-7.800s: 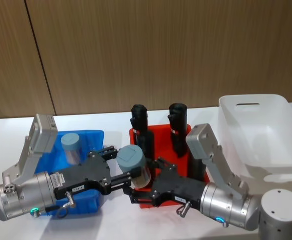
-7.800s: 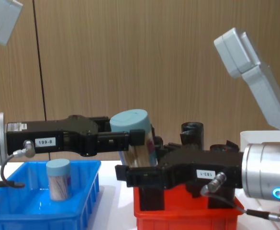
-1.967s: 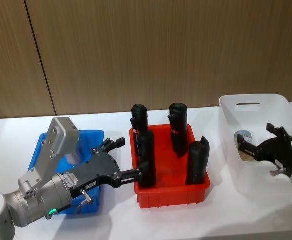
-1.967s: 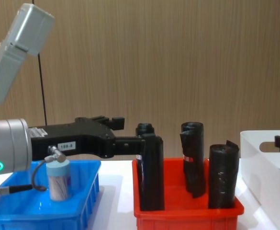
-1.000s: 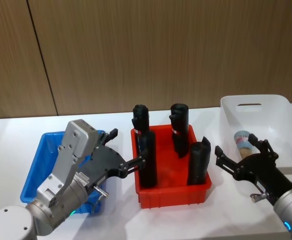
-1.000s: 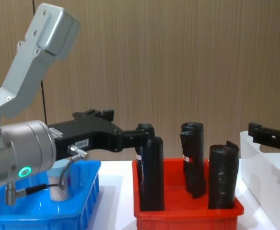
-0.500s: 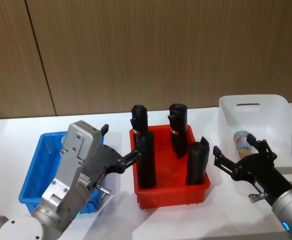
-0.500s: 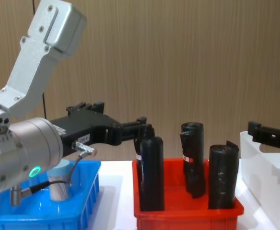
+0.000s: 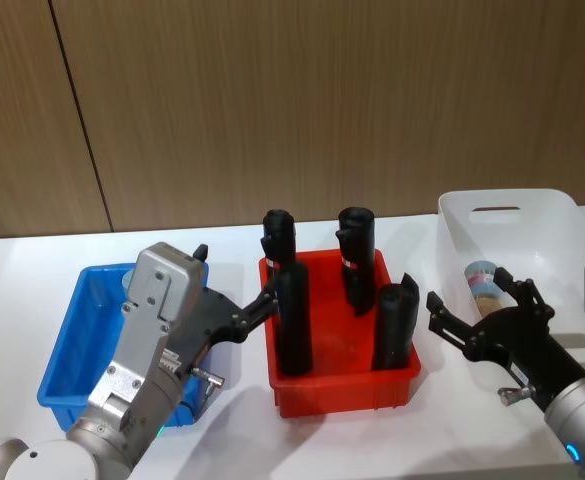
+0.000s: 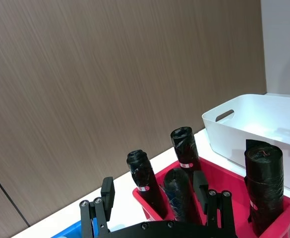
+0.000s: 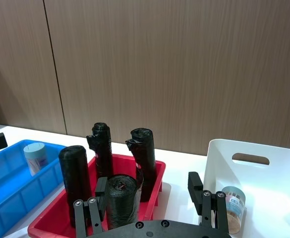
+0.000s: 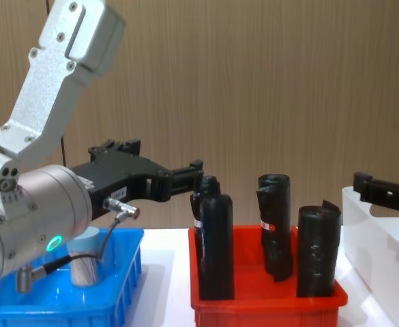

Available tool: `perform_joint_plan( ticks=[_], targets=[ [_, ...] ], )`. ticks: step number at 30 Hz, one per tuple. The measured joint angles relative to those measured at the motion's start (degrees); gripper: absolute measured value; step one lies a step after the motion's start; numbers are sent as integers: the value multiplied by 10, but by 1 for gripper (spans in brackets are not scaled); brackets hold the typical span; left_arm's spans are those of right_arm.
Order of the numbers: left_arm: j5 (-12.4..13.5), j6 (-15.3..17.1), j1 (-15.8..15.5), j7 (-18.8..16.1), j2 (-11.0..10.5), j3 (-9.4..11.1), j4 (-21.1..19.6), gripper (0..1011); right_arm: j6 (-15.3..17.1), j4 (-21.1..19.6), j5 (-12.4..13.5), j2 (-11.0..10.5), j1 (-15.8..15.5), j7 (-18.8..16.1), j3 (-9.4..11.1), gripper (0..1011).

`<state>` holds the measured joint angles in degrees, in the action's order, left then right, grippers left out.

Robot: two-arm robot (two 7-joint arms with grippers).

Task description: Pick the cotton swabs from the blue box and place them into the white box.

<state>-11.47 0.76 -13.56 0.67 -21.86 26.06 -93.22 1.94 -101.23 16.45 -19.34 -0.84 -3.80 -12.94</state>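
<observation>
One tub of cotton swabs (image 11: 35,157) stands upright in the blue box (image 9: 72,345), seen also in the chest view as a pale-lidded tub (image 12: 84,261). Another tub of cotton swabs (image 9: 483,283) lies in the white box (image 9: 547,215), near its left wall (image 11: 232,207). My left gripper (image 9: 234,280) hangs open and empty above the blue box's right edge, pointing toward the red bin. My right gripper (image 9: 469,292) is open and empty, raised at the white box's near left corner, just short of the tub.
A red bin (image 9: 344,385) sits between the two boxes and holds several tall black rolls (image 9: 292,315). A wooden wall closes off the back of the white table (image 9: 12,260). The left arm's grey link (image 12: 56,75) rises high at the left.
The tub passed from my left gripper to my right one and now lies in the white box. In the last second my left gripper lifted slightly; the right one barely moved.
</observation>
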Motion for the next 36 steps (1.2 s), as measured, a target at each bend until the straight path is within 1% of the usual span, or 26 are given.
perform_joint_plan(
  ticks=[11, 18, 29, 31, 36],
  targets=[
    [0, 0, 0, 0, 0, 0, 0, 1004, 0, 0, 0, 0, 0, -1, 0, 1002],
    [0, 0, 0, 0, 0, 0, 0, 1004, 6, 4, -1, 1, 3, -9, 0, 1001],
    [0, 0, 0, 0, 0, 0, 0, 1004, 29, 27, -10, 6, 20, -44, -3, 1002],
    [0, 0, 0, 0, 0, 0, 0, 1004, 36, 37, -14, 10, 28, -57, -5, 1002],
    [0, 0, 0, 0, 0, 0, 1, 1004, 44, 54, -21, 17, 41, -74, -9, 1002]
  ],
)
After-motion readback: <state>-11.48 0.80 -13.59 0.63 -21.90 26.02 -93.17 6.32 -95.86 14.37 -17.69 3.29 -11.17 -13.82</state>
